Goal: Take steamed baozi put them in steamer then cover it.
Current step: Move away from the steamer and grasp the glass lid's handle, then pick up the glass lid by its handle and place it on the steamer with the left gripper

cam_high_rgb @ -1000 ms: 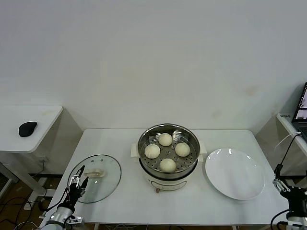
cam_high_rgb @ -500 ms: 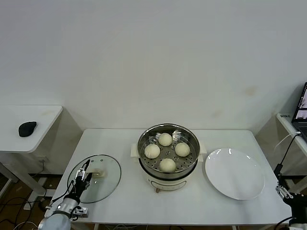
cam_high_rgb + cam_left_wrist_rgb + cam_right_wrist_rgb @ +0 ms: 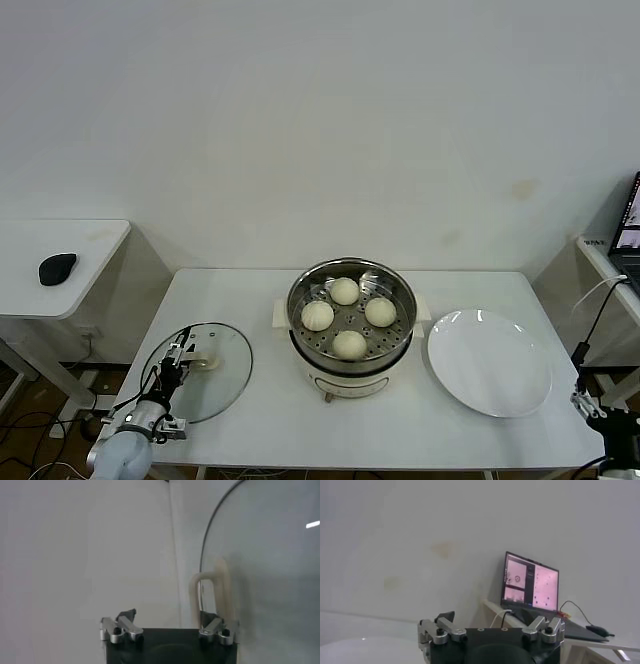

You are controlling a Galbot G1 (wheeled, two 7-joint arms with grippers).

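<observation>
The left gripper (image 3: 180, 362) sits low over the glass lid (image 3: 205, 372) at the lid's cream handle (image 3: 203, 361), and its jaws look part-way in, one finger either side of the handle in the left wrist view (image 3: 209, 600), though whether they already press on it cannot be told; the lid lies flat on the table (image 3: 260, 420) to the left of the steamer (image 3: 350, 325). The right gripper (image 3: 600, 415) is parked off the table's right edge, well raised beside the plate (image 3: 490, 362); its jaws stand wide and hold nothing, and its wrist view looks off toward a laptop (image 3: 530, 587) on a side desk. Moving outward, the steamer stands at the middle of the table with all four baozi (image 3: 348, 318) resting on its perforated tray, apart from one another, one at the back, two at the sides and one at the front. The plate to the right is bare. A dark mouse (image 3: 57, 268) lies on a separate desk at far left. By my reading the loading part is finished, since no bun is left outside the pot. What is left is the cover: grip the lid by its handle, lift it, carry it right and set it down on the steamer's rim.
</observation>
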